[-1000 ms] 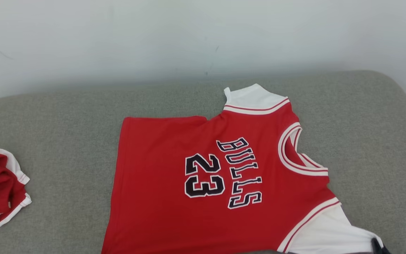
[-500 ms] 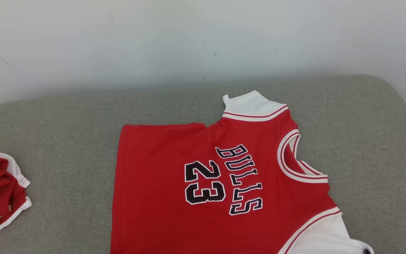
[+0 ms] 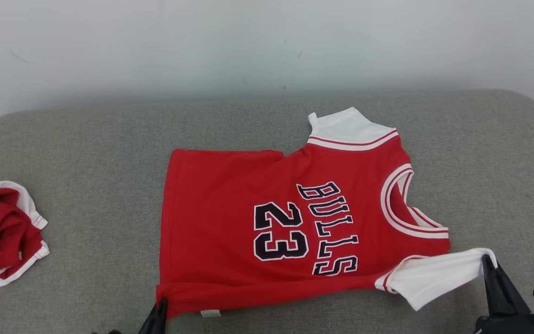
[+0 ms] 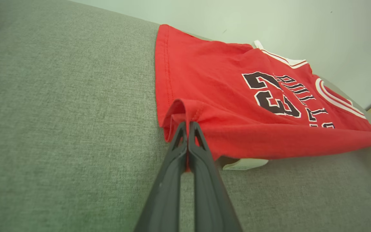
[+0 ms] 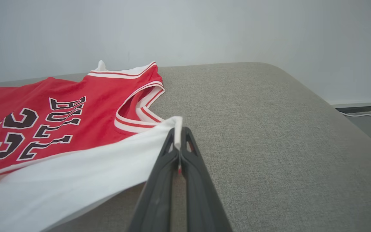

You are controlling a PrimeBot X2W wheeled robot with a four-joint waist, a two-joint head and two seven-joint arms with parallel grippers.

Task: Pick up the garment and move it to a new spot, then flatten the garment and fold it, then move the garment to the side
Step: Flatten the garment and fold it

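Observation:
The garment [image 3: 234, 222] is a red jersey with white sleeves and black "BULLS 23" lettering, spread on the grey cushion, neck to the right. My left gripper [image 3: 161, 304] is shut on its near red hem corner [image 4: 180, 111], lifting a small fold. At the lower right, my right gripper [image 3: 486, 260] is shut on the tip of the near white sleeve [image 5: 177, 124], which is pulled up off the cushion. The far sleeve [image 3: 346, 127] lies flat near the wall.
A second red and white garment [image 3: 0, 236] lies crumpled at the cushion's left edge. A pale wall [image 3: 267, 46] runs behind the grey cushion [image 3: 86, 153]. A white label [image 4: 243, 163] peeks from under the hem. Floor and a cable [image 5: 366, 115] show past the right edge.
The camera has shifted. The jersey's near edge has been folded or drawn up, and both grippers now show holding the near hem corner and the near sleeve.

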